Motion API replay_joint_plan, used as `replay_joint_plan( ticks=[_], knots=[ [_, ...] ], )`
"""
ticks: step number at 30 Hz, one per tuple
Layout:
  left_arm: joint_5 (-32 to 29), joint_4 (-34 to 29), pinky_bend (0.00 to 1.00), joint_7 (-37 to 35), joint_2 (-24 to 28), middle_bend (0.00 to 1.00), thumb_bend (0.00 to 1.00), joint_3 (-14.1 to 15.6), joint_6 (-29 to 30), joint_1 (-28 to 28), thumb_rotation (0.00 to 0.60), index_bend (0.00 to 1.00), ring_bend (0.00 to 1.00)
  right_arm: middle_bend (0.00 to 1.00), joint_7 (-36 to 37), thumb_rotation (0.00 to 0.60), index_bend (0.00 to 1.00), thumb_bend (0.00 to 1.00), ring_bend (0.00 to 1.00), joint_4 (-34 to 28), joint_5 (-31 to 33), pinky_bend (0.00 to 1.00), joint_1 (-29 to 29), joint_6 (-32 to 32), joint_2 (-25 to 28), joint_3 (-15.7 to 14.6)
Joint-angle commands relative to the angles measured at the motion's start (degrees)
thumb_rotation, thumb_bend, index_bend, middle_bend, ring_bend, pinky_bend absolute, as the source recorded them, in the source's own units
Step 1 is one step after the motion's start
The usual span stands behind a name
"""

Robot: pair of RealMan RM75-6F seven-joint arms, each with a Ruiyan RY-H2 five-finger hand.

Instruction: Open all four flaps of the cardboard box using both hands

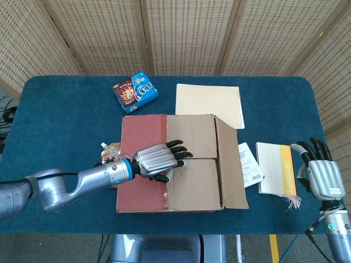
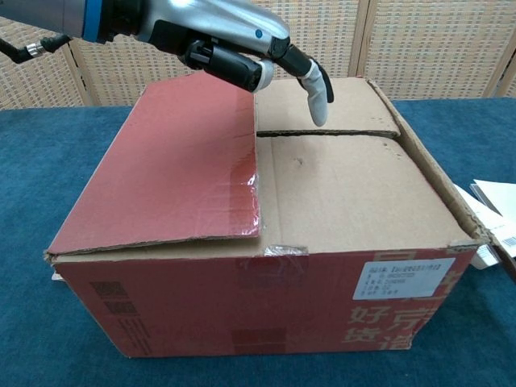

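The cardboard box (image 1: 181,163) is taken as the landmark: it sits at the middle of the blue table (image 1: 60,115), and everything else is placed relative to it. Over the box's left half, the left hand (image 1: 160,159) is held just above the red left flap (image 1: 143,163), with its fingers (image 2: 316,90) loosely spread and curved downward past the flap's free edge toward the seam of the two brown inner flaps (image 1: 194,164); nothing is gripped, and whether a fingertip touches the cardboard cannot be told. In the chest view the red flap is seen lying slightly raised along its inner edge, with glossy tape (image 2: 254,193) at that edge, so a lip for hooking is judged to be offered there. The right flap (image 1: 230,164) is seen folded open outward, sloping down beside the box. The flaps are judged light and stiff, bending only at their creases, and the taped surface rather slippery; a hold under a free edge near its middle is therefore advised, not on the flat face. Well to the right of the box, beyond a booklet (image 1: 277,167), the right hand (image 1: 321,170) is held level, pointing forward, with fingers apart and empty.
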Motion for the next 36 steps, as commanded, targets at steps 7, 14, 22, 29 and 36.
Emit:
replay_joint_plan(
  ticks=[7, 14, 22, 29, 36],
  knots=[
    [-4.7, 0.8, 0.00, 3.7, -0.4, 0.14, 1.00, 1.1, -3.0, -1.7, 0.085, 0.28, 0.12, 0.18, 0.4, 0.600, 0.20, 0.96, 0.00, 0.3, 0.1, 0.05, -0.5, 0.1, 0.0, 0.2],
    [-9.2, -0.2, 0.01, 6.9, 0.9, 0.20, 1.00, 2.0, -4.7, -3.2, 0.086, 0.33, 0.17, 0.18, 0.2, 0.600, 0.20, 0.96, 0.00, 0.3, 0.0, 0.05, -0.8, 0.1, 0.0, 0.4],
    [-12.6, -2.5, 0.13, 9.6, 4.1, 0.33, 1.00, 2.8, -3.9, -3.5, 0.085, 0.40, 0.28, 0.18, 0.2, 0.600, 0.20, 0.96, 0.00, 0.1, -0.1, 0.05, -1.1, 0.4, 0.1, 0.8],
    [-13.8, -5.5, 0.17, 10.6, 8.4, 0.36, 1.00, 2.6, -1.5, -2.4, 0.086, 0.41, 0.30, 0.18, -0.3, 0.600, 0.20, 0.96, 0.00, 0.0, -0.1, 0.05, -0.9, 0.0, 0.0, 1.3],
    [-13.1, -8.5, 0.18, 9.9, 13.0, 0.36, 1.00, 1.5, 1.1, -0.4, 0.084, 0.42, 0.30, 0.18, -0.9, 0.600, 0.20, 0.96, 0.00, -0.3, -0.1, 0.05, -0.5, -0.3, -0.3, 1.8]
  ],
)
